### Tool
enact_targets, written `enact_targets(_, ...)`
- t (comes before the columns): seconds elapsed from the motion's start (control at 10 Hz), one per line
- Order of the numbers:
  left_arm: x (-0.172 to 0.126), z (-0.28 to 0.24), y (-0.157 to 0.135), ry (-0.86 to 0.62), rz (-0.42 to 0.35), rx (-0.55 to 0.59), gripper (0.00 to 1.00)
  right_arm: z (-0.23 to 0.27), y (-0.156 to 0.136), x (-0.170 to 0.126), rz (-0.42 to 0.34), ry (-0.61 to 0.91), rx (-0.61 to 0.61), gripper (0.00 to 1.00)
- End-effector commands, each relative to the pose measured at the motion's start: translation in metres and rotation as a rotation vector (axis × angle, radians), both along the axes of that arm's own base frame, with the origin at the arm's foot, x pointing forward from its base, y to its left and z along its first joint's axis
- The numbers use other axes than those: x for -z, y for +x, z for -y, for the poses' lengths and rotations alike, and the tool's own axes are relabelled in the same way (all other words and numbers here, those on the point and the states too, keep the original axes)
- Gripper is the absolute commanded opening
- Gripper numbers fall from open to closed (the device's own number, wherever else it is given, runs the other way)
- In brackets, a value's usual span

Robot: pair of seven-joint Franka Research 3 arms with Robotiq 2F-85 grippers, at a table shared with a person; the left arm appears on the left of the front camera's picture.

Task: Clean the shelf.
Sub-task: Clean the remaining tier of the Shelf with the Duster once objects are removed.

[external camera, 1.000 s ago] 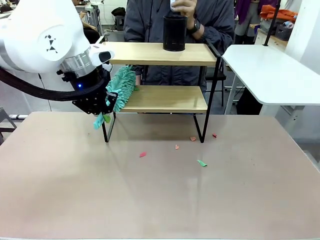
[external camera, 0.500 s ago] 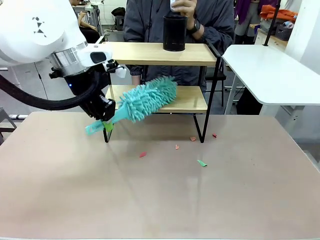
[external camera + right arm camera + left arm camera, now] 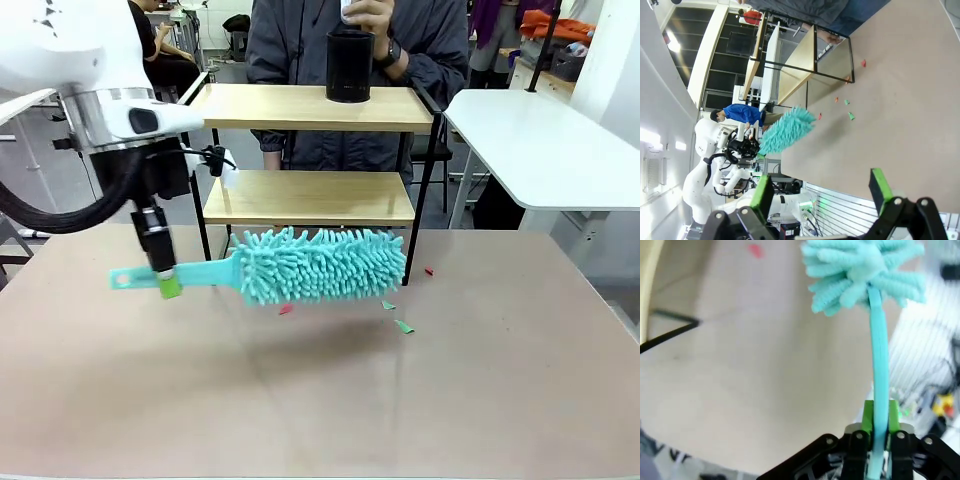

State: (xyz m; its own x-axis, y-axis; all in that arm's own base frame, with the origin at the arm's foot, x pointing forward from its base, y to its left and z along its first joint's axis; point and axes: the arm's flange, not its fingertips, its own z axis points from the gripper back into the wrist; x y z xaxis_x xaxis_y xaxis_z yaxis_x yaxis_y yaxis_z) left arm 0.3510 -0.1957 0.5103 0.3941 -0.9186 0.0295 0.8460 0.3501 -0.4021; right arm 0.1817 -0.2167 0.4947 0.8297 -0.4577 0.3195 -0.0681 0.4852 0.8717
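Spreading beneath both claws is the bench (image 3: pixel 320 410), and the shelf (image 3: pixel 310 197) is standing at its far side, beyond the left claw (image 3: pixel 165 285) and to its right. That claw is pinching shut on the flat handle of a teal microfibre duster (image 3: pixel 320 265), whose head is hanging level off to the claw's right, in front of the shelf's legs. The right claw (image 3: pixel 821 187) is gaping wide, holding nothing. A black cylindrical holder (image 3: pixel 349 65) is sitting on the top board, with a person's hand (image 3: pixel 372 15) at its rim. Small paper scraps (image 3: pixel 404 326) are lying under the duster's head.

Small two-tier shelf (image 3: pixel 320 198), two light wooden boards in a thin black metal frame, standing upright on four legs at the far side of the table (image 3: pixel 500 380).
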Motion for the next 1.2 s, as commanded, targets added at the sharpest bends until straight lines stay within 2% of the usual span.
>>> enact_targets(0.0, -0.016, -0.020, -0.001, -0.040, -0.063, 0.102, 0.13, -0.001, 0.002, -0.001, 0.038, 0.008, -0.004, 1.00)
enact_targets(0.2, -0.030, -0.056, -0.030, -0.139, -0.051, 0.115, 0.13, -0.001, 0.002, -0.001, 0.038, 0.008, -0.004, 1.00)
enact_targets(0.3, -0.047, -0.100, -0.061, -0.241, -0.011, 0.113, 0.13, -0.001, 0.002, -0.001, 0.038, 0.008, -0.004, 1.00)
enact_targets(0.4, -0.062, -0.148, -0.092, -0.334, 0.047, 0.060, 0.13, -0.001, 0.002, -0.001, 0.038, 0.008, -0.004, 1.00)
enact_targets(0.6, -0.077, -0.235, -0.149, -0.514, 0.196, -0.184, 0.13, -0.001, 0.002, -0.001, 0.038, 0.008, -0.004, 1.00)
enact_targets(0.7, -0.071, -0.271, -0.169, -0.594, 0.242, -0.389, 0.13, -0.001, 0.002, -0.001, 0.038, 0.008, -0.004, 1.00)
enact_targets(0.8, -0.054, -0.304, -0.178, -0.677, 0.196, -0.592, 0.13, -0.001, 0.002, -0.001, 0.038, 0.008, -0.004, 1.00)
enact_targets(0.9, -0.038, -0.326, -0.174, -0.748, 0.074, -0.779, 0.13, -0.001, 0.002, -0.001, 0.038, 0.008, -0.004, 1.00)
enact_targets(1.1, -0.011, -0.357, -0.157, -0.827, -0.216, -1.001, 0.13, -0.001, 0.002, -0.001, 0.038, 0.008, -0.004, 1.00)
